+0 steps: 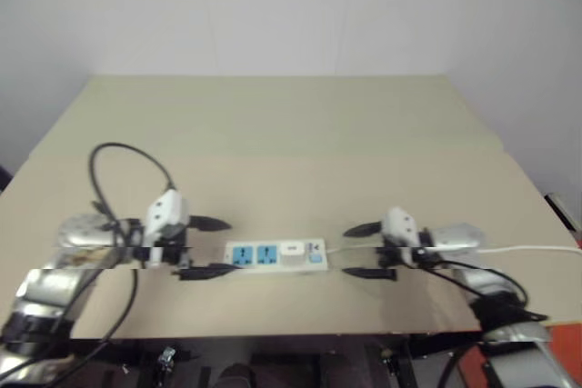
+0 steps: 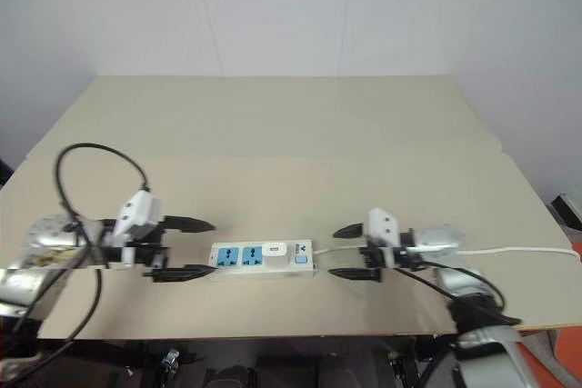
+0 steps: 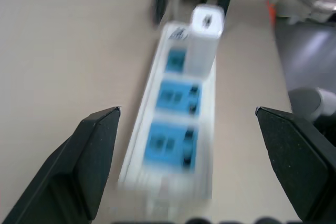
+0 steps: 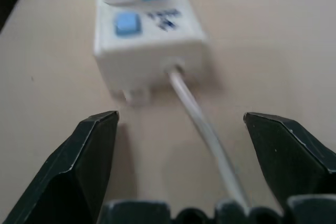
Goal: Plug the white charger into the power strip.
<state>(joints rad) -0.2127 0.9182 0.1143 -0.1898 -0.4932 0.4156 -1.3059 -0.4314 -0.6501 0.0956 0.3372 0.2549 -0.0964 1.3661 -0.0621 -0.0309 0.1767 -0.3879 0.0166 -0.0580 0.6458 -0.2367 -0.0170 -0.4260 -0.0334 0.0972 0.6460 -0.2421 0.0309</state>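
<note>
The power strip (image 1: 273,256) lies across the tan table near its front edge, two blue sockets bare. The white charger (image 1: 293,250) stands upright in the socket beside the small blue switch (image 4: 127,23), also seen in the left wrist view as the charger (image 3: 205,38). My left gripper (image 1: 207,246) hangs open just off the strip's left end, touching nothing. My right gripper (image 1: 350,252) is open just off the strip's right end, its fingers on either side of the thin white cord (image 4: 202,124) without gripping it.
The cord (image 1: 536,249) runs right towards the table's right edge. A black cable loop (image 1: 118,170) arches over my left wrist. The tan table (image 1: 291,134) stretches back to a white wall; its front edge lies just in front of the strip.
</note>
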